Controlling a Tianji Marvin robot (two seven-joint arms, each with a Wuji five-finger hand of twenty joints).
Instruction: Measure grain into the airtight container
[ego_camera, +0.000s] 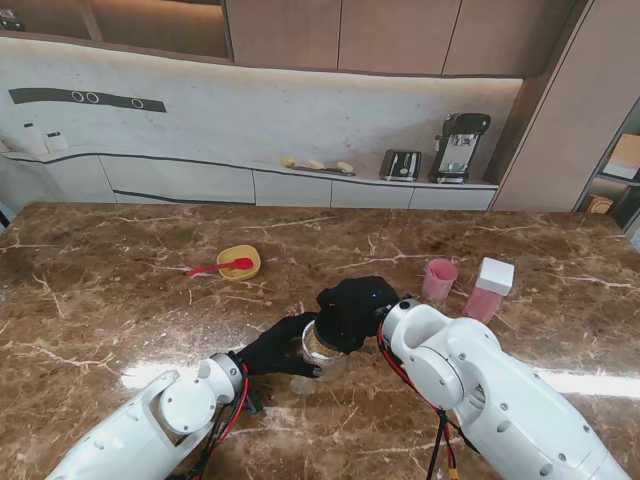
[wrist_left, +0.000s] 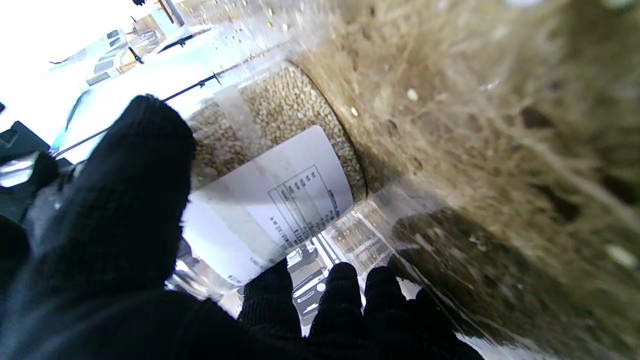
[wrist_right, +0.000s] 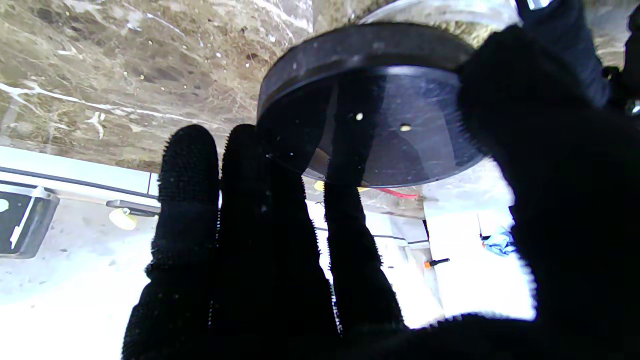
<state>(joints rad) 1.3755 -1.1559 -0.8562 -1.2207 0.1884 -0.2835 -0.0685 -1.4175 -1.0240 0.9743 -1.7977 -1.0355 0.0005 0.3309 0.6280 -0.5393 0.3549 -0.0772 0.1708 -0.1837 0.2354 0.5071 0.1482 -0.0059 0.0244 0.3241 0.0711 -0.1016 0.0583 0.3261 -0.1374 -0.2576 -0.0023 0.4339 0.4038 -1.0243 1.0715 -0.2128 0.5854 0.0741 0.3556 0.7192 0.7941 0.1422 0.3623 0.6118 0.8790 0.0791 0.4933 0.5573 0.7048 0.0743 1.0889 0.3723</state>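
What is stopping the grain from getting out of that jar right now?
Nothing: its black lid is off the jar. The right robot hand holds the lid while the left robot hand grips the jar's side.

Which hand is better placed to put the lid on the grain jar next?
Right. The right hand already holds the black lid, while the left hand grips the jar by its side.
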